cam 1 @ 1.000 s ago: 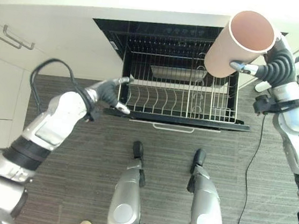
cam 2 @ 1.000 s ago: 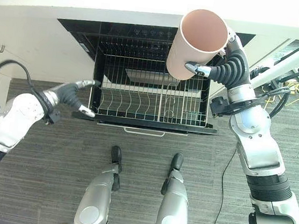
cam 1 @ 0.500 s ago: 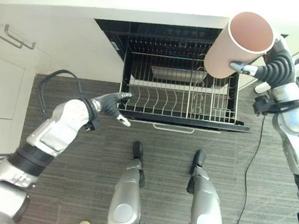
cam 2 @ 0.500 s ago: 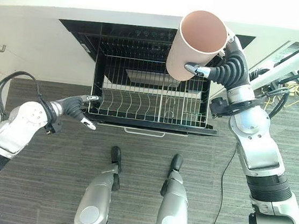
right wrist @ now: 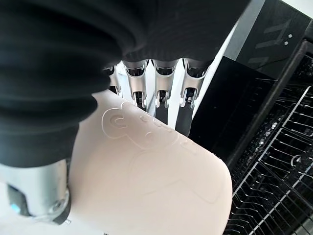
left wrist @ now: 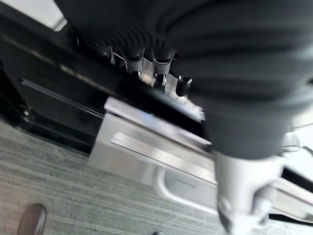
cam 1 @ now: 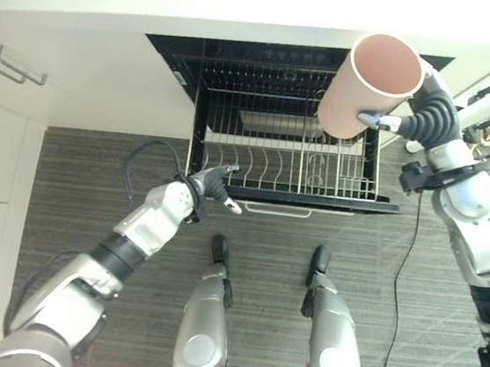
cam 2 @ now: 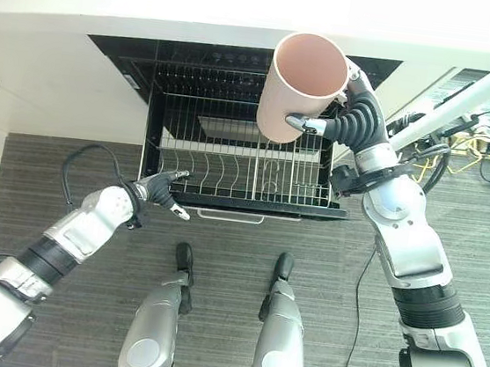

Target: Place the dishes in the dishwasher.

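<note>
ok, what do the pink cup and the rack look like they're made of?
Cup: likely matte plastic, possibly silicone; even pink, no glare, raised moulded marks on the wall in the right wrist view, held in the right hand. Rack: thin metal wire, pale and slightly shiny, probably coated or plated steel.

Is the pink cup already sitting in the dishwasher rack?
No, the right hand holds the pink cup in the air above the rack.
</note>
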Controlling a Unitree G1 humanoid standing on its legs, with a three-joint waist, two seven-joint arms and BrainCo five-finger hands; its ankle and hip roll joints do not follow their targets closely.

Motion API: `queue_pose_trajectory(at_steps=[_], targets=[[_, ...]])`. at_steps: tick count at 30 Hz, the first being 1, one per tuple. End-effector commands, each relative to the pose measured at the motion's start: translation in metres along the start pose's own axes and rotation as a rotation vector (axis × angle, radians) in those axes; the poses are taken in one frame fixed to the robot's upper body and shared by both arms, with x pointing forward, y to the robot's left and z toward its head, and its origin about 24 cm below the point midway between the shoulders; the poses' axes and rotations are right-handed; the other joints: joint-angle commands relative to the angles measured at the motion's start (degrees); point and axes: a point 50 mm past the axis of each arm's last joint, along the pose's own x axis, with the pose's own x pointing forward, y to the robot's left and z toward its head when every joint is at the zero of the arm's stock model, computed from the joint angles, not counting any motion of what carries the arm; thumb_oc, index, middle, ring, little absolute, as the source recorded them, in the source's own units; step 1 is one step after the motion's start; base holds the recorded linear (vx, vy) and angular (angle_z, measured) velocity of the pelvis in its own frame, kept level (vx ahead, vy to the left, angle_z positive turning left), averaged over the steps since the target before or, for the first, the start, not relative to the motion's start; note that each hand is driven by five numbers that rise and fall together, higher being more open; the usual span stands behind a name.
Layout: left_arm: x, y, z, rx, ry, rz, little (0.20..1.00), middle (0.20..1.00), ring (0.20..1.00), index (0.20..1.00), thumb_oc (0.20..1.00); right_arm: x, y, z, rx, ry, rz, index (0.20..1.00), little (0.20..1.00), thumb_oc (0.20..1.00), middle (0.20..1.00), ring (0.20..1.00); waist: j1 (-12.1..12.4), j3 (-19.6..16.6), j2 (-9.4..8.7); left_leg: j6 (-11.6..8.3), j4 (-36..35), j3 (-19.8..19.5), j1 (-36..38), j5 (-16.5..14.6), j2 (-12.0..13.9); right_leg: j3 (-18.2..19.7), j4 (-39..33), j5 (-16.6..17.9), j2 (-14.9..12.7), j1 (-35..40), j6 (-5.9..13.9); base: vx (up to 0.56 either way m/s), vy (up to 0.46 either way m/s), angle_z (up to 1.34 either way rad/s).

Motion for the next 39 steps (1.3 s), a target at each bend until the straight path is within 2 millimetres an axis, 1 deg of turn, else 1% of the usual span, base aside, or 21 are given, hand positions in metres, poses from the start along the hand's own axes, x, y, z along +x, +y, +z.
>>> queue_pose_trajectory(at_steps=[1, 3, 6, 10, 11, 12, 15, 17, 19, 22, 24, 25, 30, 31, 35, 38, 39], targets=[[0.0, -0.004, -0.013, 0.112, 0.073, 0.053, 1.0, 1.0, 1.0, 1.0, 1.0, 0.013, -0.005, 0.034, -0.025, -0.167, 0.0, 0.2, 0.2, 0.2, 0.2, 0.2, 0.1, -2.8, -1.34, 1.52, 4.6, 1.3, 0.7, -5.3, -0.1, 1.3, 8.5, -7.9, 0.5, -2.4, -0.38, 0.03, 0.011, -0.06], [0.002, -0.007, -0.016, 0.121, 0.098, 0.043, 1.0, 1.0, 1.0, 1.0, 1.0, 0.014, -0.003, 0.034, -0.026, -0.166, 0.008, 0.2, 0.2, 0.2, 0.2, 0.2, 0.0, -2.8, -1.38, 1.51, 4.7, 1.4, 0.8, -5.4, 0.0, 1.3, 8.5, -7.9, 0.5, -2.4, -0.33, 0.01, 0.013, -0.08], [0.005, -0.015, -0.025, 0.148, 0.172, -0.031, 1.0, 1.0, 1.0, 1.0, 1.0, 0.015, -0.003, 0.035, -0.042, -0.161, 0.015, 0.2, 0.2, 0.2, 0.2, 0.2, -0.2, -2.6, -1.44, 1.5, 5.2, 1.5, 0.6, -5.6, 0.1, 1.5, 8.8, -7.9, 0.5, -2.7, -0.24, 0.01, 0.009, -0.09], [0.001, -0.025, -0.034, 0.192, 0.239, -0.154, 1.0, 1.0, 1.0, 1.0, 1.0, 0.016, -0.011, 0.032, -0.082, -0.12, 0.01, 0.2, 0.2, 0.2, 0.2, 0.2, -0.2, -2.3, -1.19, 1.51, 5.8, 1.4, 0.5, -6.0, 0.0, 1.5, 9.0, -8.0, 0.4, -2.6, -0.3, 0.0, 0.003, -0.06], [-0.004, -0.027, -0.038, 0.234, 0.265, -0.207, 1.0, 1.0, 1.0, 1.0, 1.0, 0.015, -0.017, 0.027, -0.105, -0.08, 0.001, 0.2, 0.2, 0.2, 0.2, 0.2, 0.0, -2.1, -0.97, 1.51, 5.9, 1.3, 0.4, -6.2, -0.1, 1.5, 9.0, -8.0, 0.3, -2.7, -0.28, 0.0, 0.0, 0.0], [-0.005, -0.027, -0.038, 0.24, 0.267, -0.213, 1.0, 1.0, 1.0, 1.0, 1.0, 0.015, -0.018, 0.027, -0.107, -0.072, -0.001, 0.2, 0.2, 0.2, 0.2, 0.2, 0.0, -2.1, -0.94, 1.5, 6.0, 1.3, 0.4, -6.2, -0.1, 1.5, 9.0, -8.0, 0.3, -2.7, -0.26, 0.0, 0.0, 0.0], [-0.016, -0.029, -0.044, 0.276, 0.294, -0.302, 1.0, 1.0, 1.0, 1.0, 1.0, 0.013, -0.029, 0.017, -0.121, -0.004, -0.019, 0.2, 0.2, 0.2, 0.2, 0.2, 0.5, -1.5, -0.63, 1.51, 6.0, 1.1, 0.3, -6.3, -0.2, 1.0, 8.5, -7.9, 0.1, -2.4, -0.29, 0.0, 0.0, 0.0], [-0.024, -0.031, -0.048, 0.3, 0.324, -0.366, 1.0, 1.0, 1.0, 1.0, 1.0, 0.013, -0.036, 0.009, -0.137, 0.045, -0.037, 0.2, 0.2, 0.2, 0.2, 0.2, 1.0, -1.2, -0.29, 1.51, 6.1, 0.9, 0.2, -6.4, -0.3, 0.6, 8.4, -7.9, -0.1, -2.1, -0.34, 0.0, 0.0, 0.0], [-0.03, -0.03, -0.052, 0.313, 0.355, -0.404, 1.0, 1.0, 1.0, 1.0, 1.0, 0.013, -0.041, 0.001, -0.148, 0.086, -0.05, 0.2, 0.2, 0.2, 0.2, 0.2, 1.4, -1.0, -0.06, 1.58, 6.1, 0.8, 0.1, -6.5, -0.4, 0.3, 8.3, -8.0, -0.3, -2.0, -0.35, 0.0, -0.012, 0.02], [-0.042, -0.031, -0.06, 0.378, 0.423, -0.503, 1.0, 1.0, 1.0, 1.0, 1.0, 0.014, -0.053, -0.01, -0.164, 0.153, -0.073, 0.2, 0.2, 0.2, 0.2, 0.2, 1.9, -1.0, 0.25, 1.56, 5.8, 0.6, -0.1, -6.3, -0.4, -0.2, 7.8, -8.0, -0.5, -1.8, -0.45, 0.0, -0.024, 0.03], [-0.047, -0.031, -0.064, 0.407, 0.447, -0.547, 1.0, 1.0, 1.0, 1.0, 1.0, 0.015, -0.058, -0.016, -0.164, 0.194, -0.083, 0.2, 0.2, 0.2, 0.2, 0.2, 2.1, -1.0, 0.42, 1.56, 5.9, 0.4, -0.4, -6.3, -0.5, -0.3, 7.9, -8.1, -0.5, -1.9, -0.5, 0.0, 0.0, 0.0], [-0.05, -0.032, -0.067, 0.427, 0.456, -0.563, 1.0, 1.0, 1.0, 1.0, 1.0, 0.014, -0.063, -0.027, -0.168, 0.245, -0.097, 0.2, 0.2, 0.2, 0.2, 0.2, 2.4, -1.0, 0.57, 1.64, 6.0, 0.3, -0.5, -6.3, -0.6, -0.5, 8.0, -8.3, -0.6, -1.9, -0.69, 0.0, 0.0, 0.0], [-0.056, -0.029, -0.071, 0.461, 0.467, -0.577, 1.0, 1.0, 1.0, 1.0, 1.0, 0.012, -0.073, -0.042, -0.161, 0.329, -0.127, 0.2, 0.2, 0.2, 0.2, 0.2, 2.9, -1.0, 0.6, 1.78, 6.3, -0.1, -0.5, -6.4, -0.7, -0.8, 7.9, -8.4, -0.7, -1.6, -0.8, 0.0, 0.0, 0.0], [-0.061, -0.031, -0.073, 0.478, 0.472, -0.604, 1.0, 1.0, 1.0, 1.0, 1.0, 0.011, -0.078, -0.049, -0.162, 0.375, -0.133, 0.2, 0.2, 0.2, 0.2, 0.2, 3.4, -1.0, 0.86, 1.83, 6.5, -0.4, -0.6, -6.4, -0.8, -1.0, 8.0, -8.4, -0.8, -1.5, -0.92, 0.0, 0.0, 0.0], [-0.062, -0.035, -0.075, 0.464, 0.455, -0.596, 1.0, 1.0, 1.0, 1.0, 1.0, 0.012, -0.082, -0.055, -0.16, 0.415, -0.129, 0.2, 0.2, 0.2, 0.2, 0.2, 3.8, -1.0, 1.2, 1.83, 6.6, -0.6, -1.0, -6.4, -1.0, -1.2, 8.0, -8.4, -0.8, -1.6, -1.04, 0.0, 0.0, 0.0], [-0.064, -0.044, -0.079, 0.476, 0.444, -0.595, 1.0, 1.0, 1.0, 1.0, 1.0, 0.013, -0.088, -0.072, -0.177, 0.517, -0.131, 0.2, 0.2, 0.2, 0.2, 0.2, 4.9, -1.0, 2.04, 1.96, 7.3, -1.2, -1.6, -6.4, -1.3, -1.7, 8.6, -8.8, -1.4, -1.8, -1.26, 0.0, 0.0, 0.0], [-0.064, -0.044, -0.079, 0.477, 0.442, -0.597, 1.0, 1.0, 1.0, 1.0, 1.0, 0.013, -0.089, -0.073, -0.167, 0.529, -0.13, 0.2, 0.2, 0.2, 0.2, 0.2, 5.0, -1.0, 2.13, 1.99, 7.3, -1.3, -1.6, -6.3, -1.4, -1.8, 8.7, -8.8, -1.4, -1.8, -1.29, -0.02, 0.031, 0.04]])
